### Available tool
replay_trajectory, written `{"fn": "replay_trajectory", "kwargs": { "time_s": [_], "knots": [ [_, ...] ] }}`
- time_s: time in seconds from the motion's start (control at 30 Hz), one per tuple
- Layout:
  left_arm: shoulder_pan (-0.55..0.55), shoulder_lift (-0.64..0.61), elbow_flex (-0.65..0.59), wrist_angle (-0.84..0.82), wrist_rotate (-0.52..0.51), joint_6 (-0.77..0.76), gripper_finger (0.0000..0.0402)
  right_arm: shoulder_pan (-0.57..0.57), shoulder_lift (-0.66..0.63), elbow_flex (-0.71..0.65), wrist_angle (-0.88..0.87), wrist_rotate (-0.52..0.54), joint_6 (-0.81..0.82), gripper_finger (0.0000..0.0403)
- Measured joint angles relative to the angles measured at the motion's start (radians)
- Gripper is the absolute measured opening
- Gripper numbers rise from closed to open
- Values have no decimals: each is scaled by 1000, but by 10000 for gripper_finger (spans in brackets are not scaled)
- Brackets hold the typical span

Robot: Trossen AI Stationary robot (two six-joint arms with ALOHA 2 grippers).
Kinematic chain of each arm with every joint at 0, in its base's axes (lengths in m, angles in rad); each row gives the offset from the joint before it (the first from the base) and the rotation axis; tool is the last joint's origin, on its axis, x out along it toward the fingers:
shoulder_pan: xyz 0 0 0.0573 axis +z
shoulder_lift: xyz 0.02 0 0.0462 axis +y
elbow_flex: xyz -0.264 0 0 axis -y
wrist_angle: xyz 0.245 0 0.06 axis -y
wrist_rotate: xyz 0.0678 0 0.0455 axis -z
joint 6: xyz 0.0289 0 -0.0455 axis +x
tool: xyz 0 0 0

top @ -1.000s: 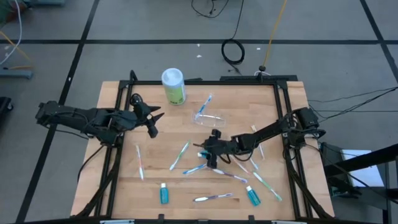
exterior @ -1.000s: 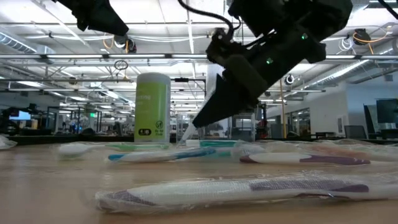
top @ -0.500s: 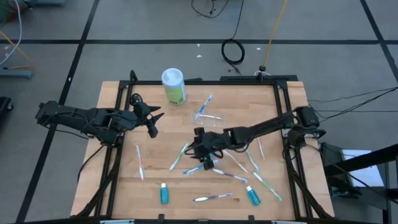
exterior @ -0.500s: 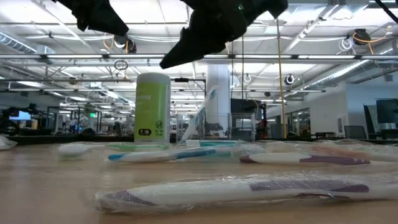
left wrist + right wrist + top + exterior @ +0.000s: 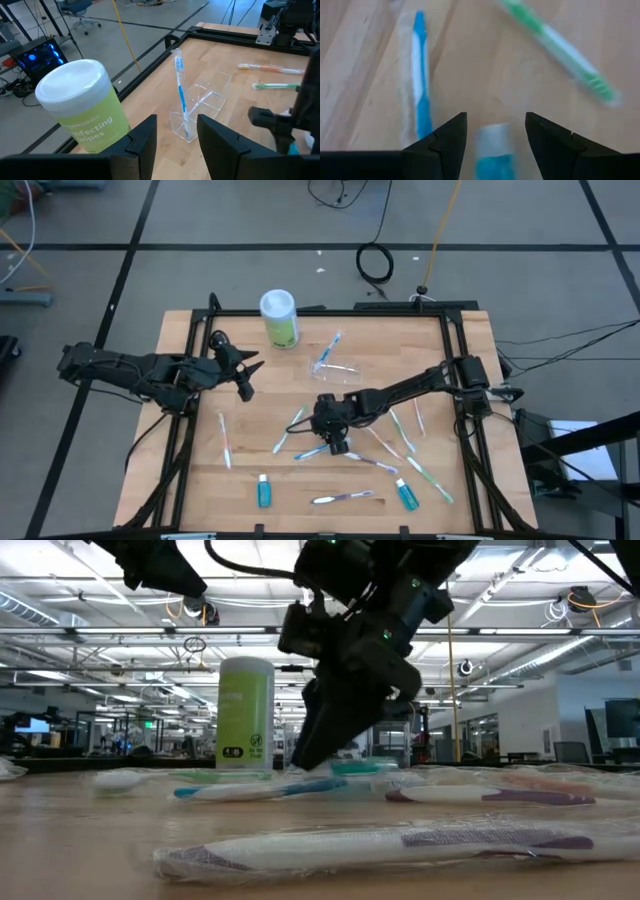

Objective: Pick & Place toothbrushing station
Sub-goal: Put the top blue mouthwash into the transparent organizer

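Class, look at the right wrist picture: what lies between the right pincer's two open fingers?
A small blue tube with a white cap lies on the wood between the right pincer's open fingers, seen in the right wrist view.

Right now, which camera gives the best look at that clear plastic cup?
The left wrist view: the clear cup stands upright, a blue toothbrush inside. The high view shows it small; the low view mostly hides it; the right wrist view misses it.

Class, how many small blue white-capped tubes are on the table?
3. The left tube and the right tube lie near the table's front edge. The middle tube lies mid-table between the open fingers of the right gripper.
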Motion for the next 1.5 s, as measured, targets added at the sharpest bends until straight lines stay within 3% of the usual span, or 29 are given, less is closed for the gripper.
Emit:
{"fn": "replay_trajectory", "kwargs": {
  "time_s": [0.4, 0.7, 0.93, 1.23, 1.4, 1.5],
  "knots": [
    [-1, 0, 1, -1, 1, 0, 147, -5, 25, 2, -78, 4, -24, 177],
    [-1, 0, 1, -2, 3, -11, 147, 7, -149, 2, -163, -4, -119, 197],
    [-2, 0, 1, -2, 11, -16, 147, 20, -161, 1, -196, -161, -157, 203],
    [-2, 0, 1, -2, 29, -33, 147, 77, -74, 0, -217, -153, -291, 182],
    [-2, 0, 1, -2, 30, -40, 147, 95, -46, 0, -195, -28, -343, 176],
    [-2, 0, 1, -1, 44, -40, 147, 89, -55, 0, -191, -27, -347, 176]
  ]
}}
